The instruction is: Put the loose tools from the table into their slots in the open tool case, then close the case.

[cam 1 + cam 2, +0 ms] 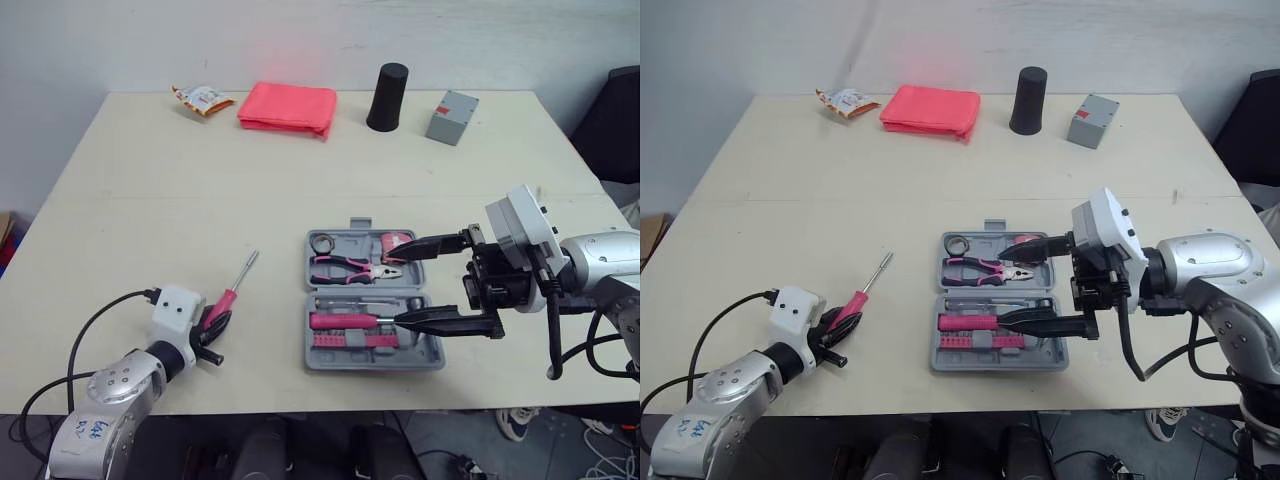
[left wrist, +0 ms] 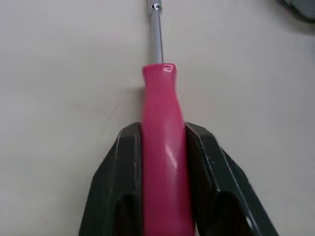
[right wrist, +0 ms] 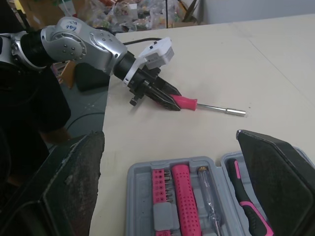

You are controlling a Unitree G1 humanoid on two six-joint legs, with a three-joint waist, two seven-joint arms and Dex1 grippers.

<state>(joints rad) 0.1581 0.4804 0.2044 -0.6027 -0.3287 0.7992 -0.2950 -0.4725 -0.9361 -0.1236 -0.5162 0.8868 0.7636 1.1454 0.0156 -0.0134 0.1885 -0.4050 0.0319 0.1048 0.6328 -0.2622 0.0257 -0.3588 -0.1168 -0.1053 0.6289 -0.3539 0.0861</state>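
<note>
Nearest the robot, the left gripper (image 2: 162, 135) is clamped on the handle of the pink-handled screwdriver (image 1: 235, 290). One black finger presses each side, and the steel shaft points away across the table (image 1: 150, 180), well to the left of the tool case (image 1: 312, 362). The step in hand looks like the pick-and-carry of this last loose tool. It would go best if the pinch stayed firm on the thick of the handle and the lift was straight, so the long shaft does not swing. The tool should probably be turned to lie along the case before it goes down, then pressed flush so the lid can shut. Which slot is free cannot be made out. The right gripper (image 1: 392, 286) hangs over the case with its fingers spread wide and nothing between them, and it likely needs to move aside first. The grey case lies open flat. Its near half holds a row of pink bits (image 3: 158, 184), a hammer with a dotted pink handle (image 3: 184, 196) and a clear-shafted tester (image 3: 206, 196). The far half holds pink-and-black pliers (image 1: 345, 268). At the far edge sit a snack packet (image 1: 203, 98), a folded pink cloth (image 1: 288, 107), a black cup (image 1: 388, 97) and a grey box (image 1: 452, 117).
</note>
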